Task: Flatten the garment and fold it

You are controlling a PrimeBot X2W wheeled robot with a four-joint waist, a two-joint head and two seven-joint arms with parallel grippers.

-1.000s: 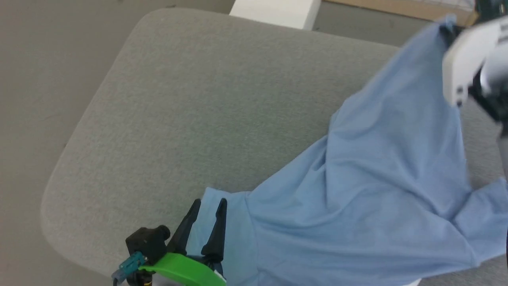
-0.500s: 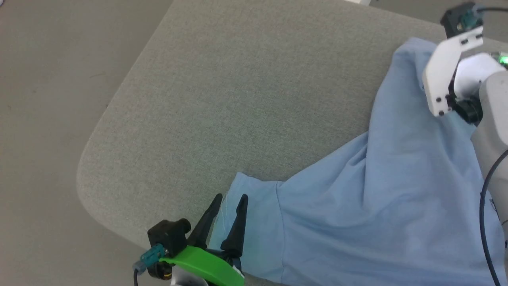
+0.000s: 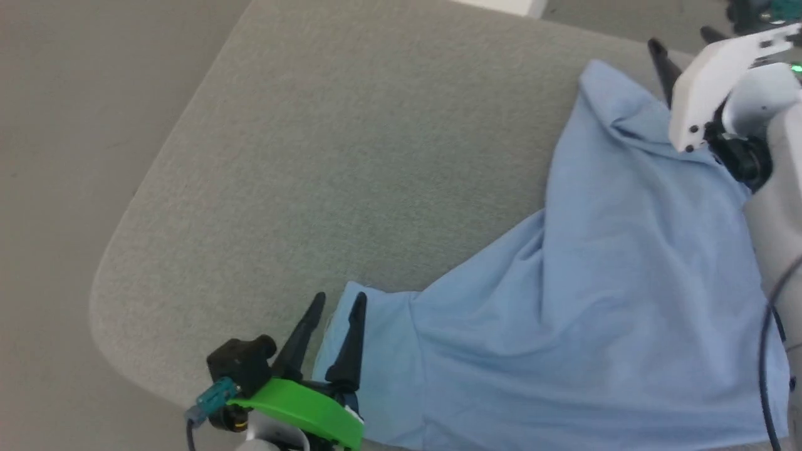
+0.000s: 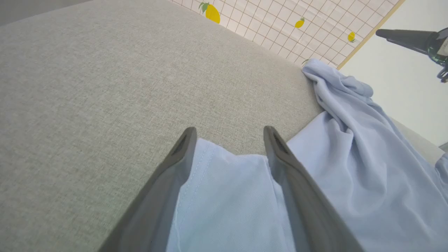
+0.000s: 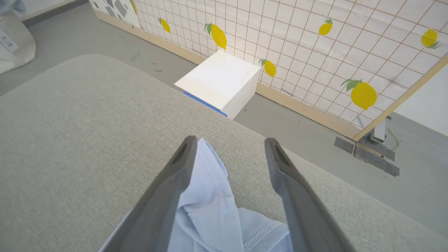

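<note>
Lying on the grey cushion [image 3: 351,163], the garment [image 3: 601,300] covers its right half.

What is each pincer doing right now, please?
Left pincer: open, over an edge of the garment, holding nothing.
Right pincer: open, over its bunched corner, holding nothing.

Both arms end in dark tapered fingers [image 3: 351,338]; the left gripper [image 3: 339,297] carries a green bracket [image 3: 301,407], the right gripper [image 3: 682,37] a white bracket [image 3: 708,81] and black cable [image 3: 765,351].

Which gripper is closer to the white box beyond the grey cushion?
Right. The right gripper is at the far edge of the cushion, with the white box just beyond it. The left gripper is at the near edge, over the shirt.
</note>
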